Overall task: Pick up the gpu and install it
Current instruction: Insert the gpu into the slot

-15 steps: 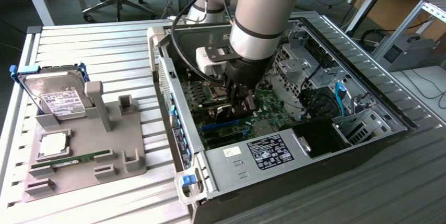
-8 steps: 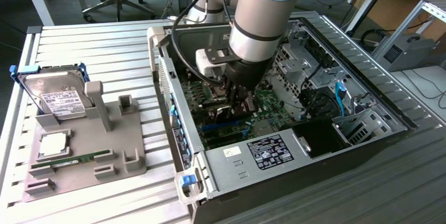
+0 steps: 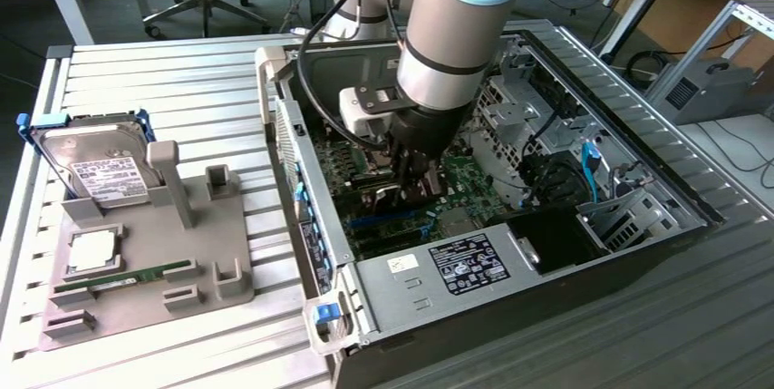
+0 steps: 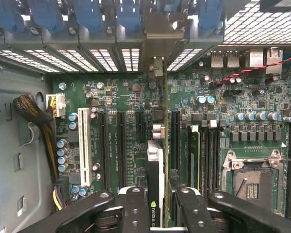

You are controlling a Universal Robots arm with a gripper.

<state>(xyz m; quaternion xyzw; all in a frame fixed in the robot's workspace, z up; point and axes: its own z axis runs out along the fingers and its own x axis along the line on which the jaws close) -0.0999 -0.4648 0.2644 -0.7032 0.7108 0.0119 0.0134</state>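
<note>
My gripper (image 4: 157,209) is shut on the gpu (image 4: 155,160), which I see edge-on between the two black fingers (image 4: 135,208). The card stands upright over the green motherboard (image 4: 233,111), in line with the long black expansion slots (image 4: 121,145). Its silvery bracket (image 4: 161,43) reaches the case's rear wall among the blue slot clips (image 4: 128,14). In the exterior view the gripper (image 3: 405,188) is deep inside the open computer case (image 3: 484,271), low over the motherboard (image 3: 466,176); the arm hides most of the card there.
A grey tray (image 3: 181,262) at the exterior view's left holds a silver hard drive (image 3: 103,167), a CPU (image 3: 94,251) and a slim memory stick (image 3: 127,277). Inside the case are a cable bundle (image 4: 36,116), a white slot (image 4: 85,150), the CPU socket (image 4: 254,179) and a drive cage (image 3: 629,212).
</note>
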